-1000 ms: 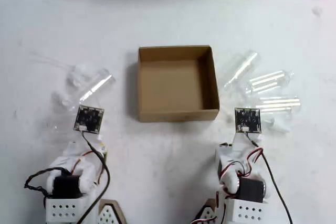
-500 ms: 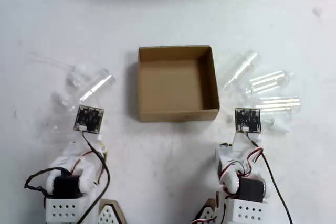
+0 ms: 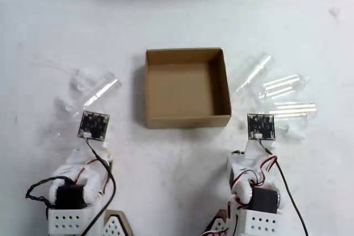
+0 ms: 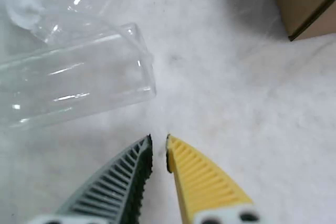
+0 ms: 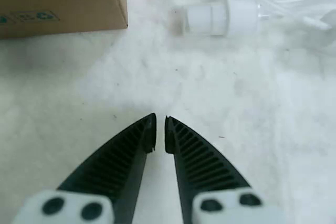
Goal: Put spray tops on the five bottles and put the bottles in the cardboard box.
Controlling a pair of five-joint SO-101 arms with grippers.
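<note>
As far as I can judge from here, the job has not begun: the box [image 3: 188,121] is empty, and no bottle I can see carries a top. My left end effector [image 4: 159,142] is pressed almost together with nothing between its tips, low over the surface [image 3: 182,20]. A clear bottle [image 4: 73,80] lies on its side just ahead of it, apart from the tips, with more clear pieces heaped beyond. I cannot count them or tell bottle from top in that tangle. The box sits ahead of this end effector, off toward the other arm. My right end effector [image 5: 160,121] is likewise closed on nothing. A white spray top [image 5: 220,19] lies on its side a little ahead of it, loose on the surface, and three bottles [image 3: 282,85] lie beyond that and outward, away from the box. So I reckon everything is left: five tops to fit and five bottles to carry into the box. The spray top near the right end effector looks the handiest start, though that end effector would have to spread first
</note>
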